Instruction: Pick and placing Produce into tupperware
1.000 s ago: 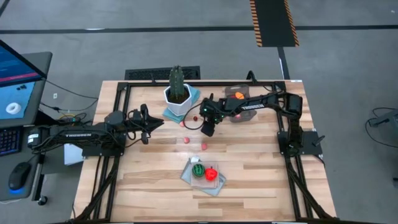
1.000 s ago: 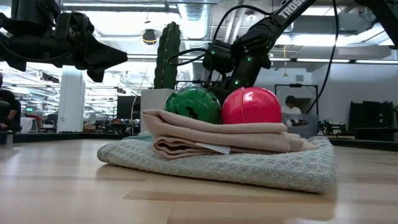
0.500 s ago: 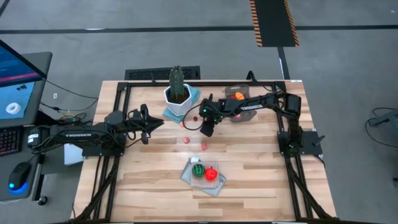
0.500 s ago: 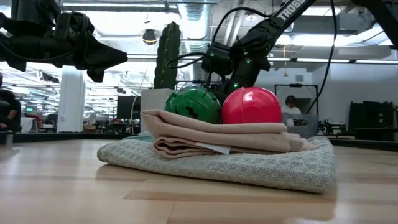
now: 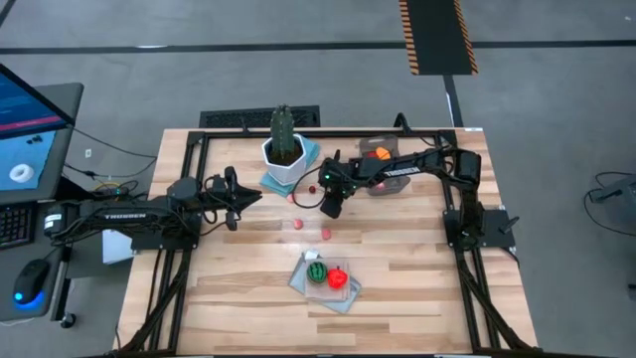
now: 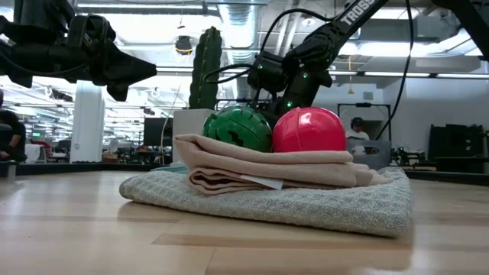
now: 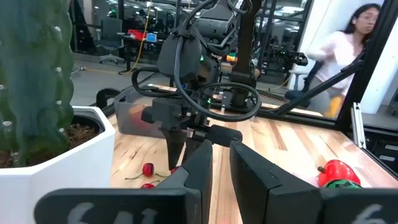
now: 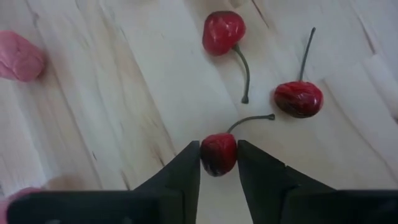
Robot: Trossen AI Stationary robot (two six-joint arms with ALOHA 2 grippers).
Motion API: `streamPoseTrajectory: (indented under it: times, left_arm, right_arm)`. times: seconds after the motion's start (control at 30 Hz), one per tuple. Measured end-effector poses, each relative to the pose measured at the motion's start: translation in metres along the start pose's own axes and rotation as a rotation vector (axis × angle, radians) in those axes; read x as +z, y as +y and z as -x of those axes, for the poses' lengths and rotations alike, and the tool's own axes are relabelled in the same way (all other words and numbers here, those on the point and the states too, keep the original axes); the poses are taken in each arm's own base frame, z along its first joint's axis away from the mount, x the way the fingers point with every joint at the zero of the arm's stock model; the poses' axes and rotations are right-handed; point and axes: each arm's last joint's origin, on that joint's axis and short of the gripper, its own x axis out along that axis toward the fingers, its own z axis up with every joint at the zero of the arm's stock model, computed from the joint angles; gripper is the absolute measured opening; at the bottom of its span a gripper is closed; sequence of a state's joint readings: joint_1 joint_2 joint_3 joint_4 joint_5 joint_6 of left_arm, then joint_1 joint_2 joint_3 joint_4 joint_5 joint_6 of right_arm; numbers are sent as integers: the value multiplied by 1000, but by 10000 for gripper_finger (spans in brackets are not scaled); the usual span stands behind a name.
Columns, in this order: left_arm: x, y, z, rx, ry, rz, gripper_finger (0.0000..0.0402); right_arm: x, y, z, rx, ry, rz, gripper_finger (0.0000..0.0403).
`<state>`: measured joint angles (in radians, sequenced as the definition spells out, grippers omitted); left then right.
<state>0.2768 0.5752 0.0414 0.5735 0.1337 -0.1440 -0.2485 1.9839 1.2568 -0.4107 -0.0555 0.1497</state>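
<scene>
Cherry point(image 8: 218, 154) pickup: right hand point(image 8: 218, 163) is pointing down at the counter point(image 8: 124, 112), fingers closing on one cherry, both pads touching it. Two more cherries point(image 8: 261, 68) are lying just beyond the fingertips. Advice: squeeze the fruit body, avoid the stem, lift straight. Tupperware point(image 5: 381, 170) is sitting behind the hand. Left hand point(image 5: 237, 195) is hovering, nearly closed, empty.

Wooden table point(image 5: 417, 268), folded cloth point(image 5: 328, 288), white cactus pot point(image 5: 283, 154), tupperware point(image 5: 378, 159), scattered cherries point(image 8: 219, 153)
</scene>
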Motion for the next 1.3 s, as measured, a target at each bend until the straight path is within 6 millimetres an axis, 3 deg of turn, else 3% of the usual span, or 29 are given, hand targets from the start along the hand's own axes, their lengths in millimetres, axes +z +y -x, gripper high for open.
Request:
streamPoseTrajectory:
  times: [0.4,0.63,1.03,1.3]
  left_arm:
    - [0,0,0,-1,0,0,45]
    - [-1,0,0,0,9,2,45]
    - [-1,-1,0,-20,11,2,45]
    - [0,-1,0,-19,1,1,45]
  right_arm:
    - [0,0,0,0,2,-9,61]
    - [1,3,2,9,8,-28,52]
    - [25,9,30,45,49,14,50]
    - [31,6,62,68,58,63,49]
